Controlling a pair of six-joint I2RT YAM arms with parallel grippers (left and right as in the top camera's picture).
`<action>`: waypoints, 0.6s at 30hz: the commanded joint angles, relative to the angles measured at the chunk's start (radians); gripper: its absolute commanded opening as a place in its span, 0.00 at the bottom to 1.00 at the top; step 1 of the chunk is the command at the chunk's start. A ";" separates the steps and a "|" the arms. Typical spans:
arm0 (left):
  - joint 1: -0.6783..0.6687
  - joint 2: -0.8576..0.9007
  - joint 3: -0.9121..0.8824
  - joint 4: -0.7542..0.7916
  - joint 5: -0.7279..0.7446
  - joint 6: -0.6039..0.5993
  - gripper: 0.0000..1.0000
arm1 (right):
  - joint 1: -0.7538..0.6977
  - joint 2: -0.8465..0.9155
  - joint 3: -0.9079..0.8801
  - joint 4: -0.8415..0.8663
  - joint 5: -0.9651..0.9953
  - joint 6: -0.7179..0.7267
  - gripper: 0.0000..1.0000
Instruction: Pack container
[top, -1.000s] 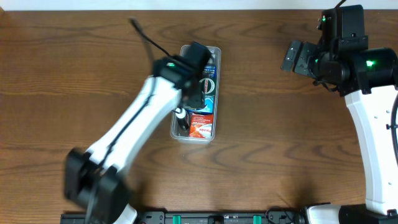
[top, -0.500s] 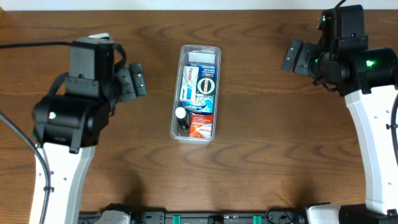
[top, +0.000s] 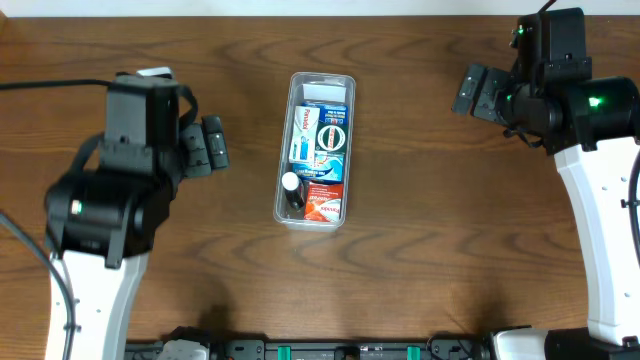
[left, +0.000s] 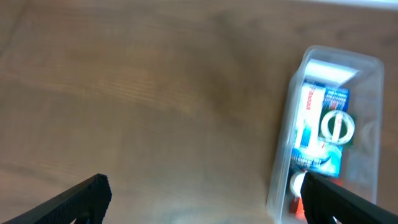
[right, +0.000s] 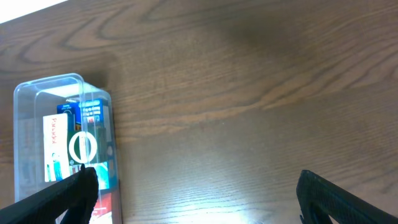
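Observation:
The clear plastic container (top: 283, 160) stands in the middle of the wooden table, long side running front to back. Inside it lie a blue and white carton (top: 320, 132), a red packet (top: 322, 202) and a small black bottle with a white cap (top: 291, 186). The container also shows in the left wrist view (left: 283, 155) and the right wrist view (right: 25, 106). My left gripper (top: 212, 146) is open and empty, well left of the container. My right gripper (top: 474, 90) is open and empty, far right of it.
The brown wooden table (top: 420, 250) extends on all sides of the container. Its far edge meets a white surface (top: 300, 6) at the top of the overhead view. A black cable (top: 50, 84) runs left from my left arm.
My left arm has pulled back from over the container to the left side of the table, gripper open. The right arm has not moved.

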 joint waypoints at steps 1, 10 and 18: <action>0.005 -0.089 -0.085 0.092 -0.025 0.049 0.98 | -0.001 0.001 0.003 -0.002 0.003 -0.010 0.99; 0.006 -0.442 -0.527 0.401 -0.022 0.063 0.98 | 0.002 0.001 0.003 -0.002 0.003 -0.010 0.99; 0.104 -0.821 -0.923 0.675 -0.022 0.063 0.98 | 0.001 0.001 0.003 -0.002 0.003 -0.010 0.99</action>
